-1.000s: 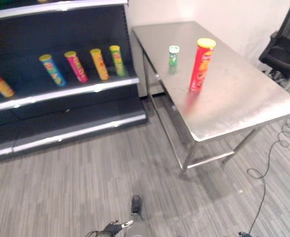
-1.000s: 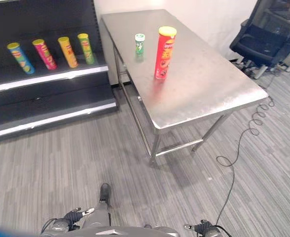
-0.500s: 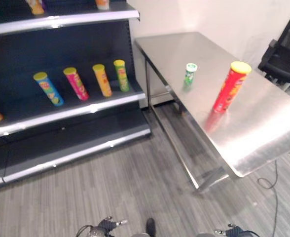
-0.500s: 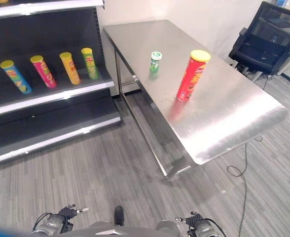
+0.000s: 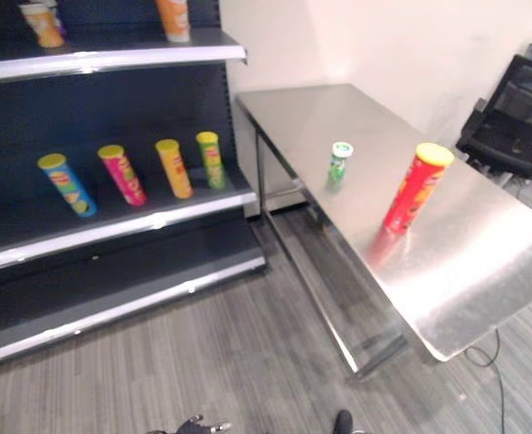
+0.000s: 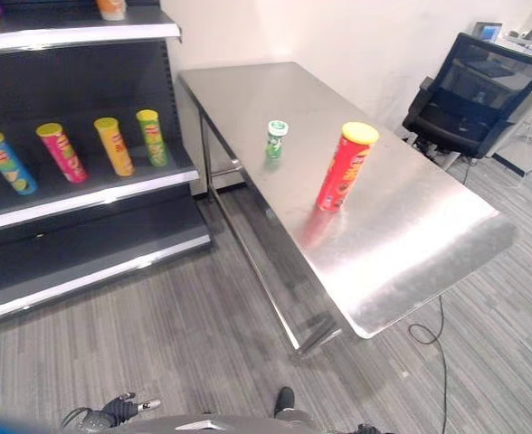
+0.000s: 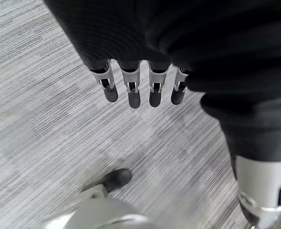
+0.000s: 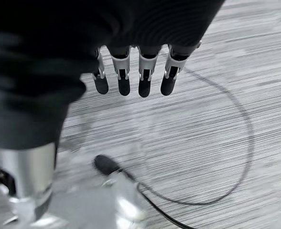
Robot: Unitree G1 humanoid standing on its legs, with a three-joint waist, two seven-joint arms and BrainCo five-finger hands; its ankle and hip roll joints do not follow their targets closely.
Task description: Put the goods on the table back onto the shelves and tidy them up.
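My view has tilted up over the table (image 6: 429, 226); red can (image 6: 343, 168) and green bottle (image 6: 276, 139) remain there, left hand (image 7: 140, 88) and right hand (image 8: 133, 76) hanging slack, empty.

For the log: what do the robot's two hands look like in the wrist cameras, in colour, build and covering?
Both match. The left hand has a row of silver fingers ending in dark rounded tips, emerging from a dark ribbed cover over the back of the hand and wrist; a silver-grey thumb segment sits apart from them. The right hand has the same silver fingers, dark tips, ribbed dark cover and silver thumb. No markings are legible on either.
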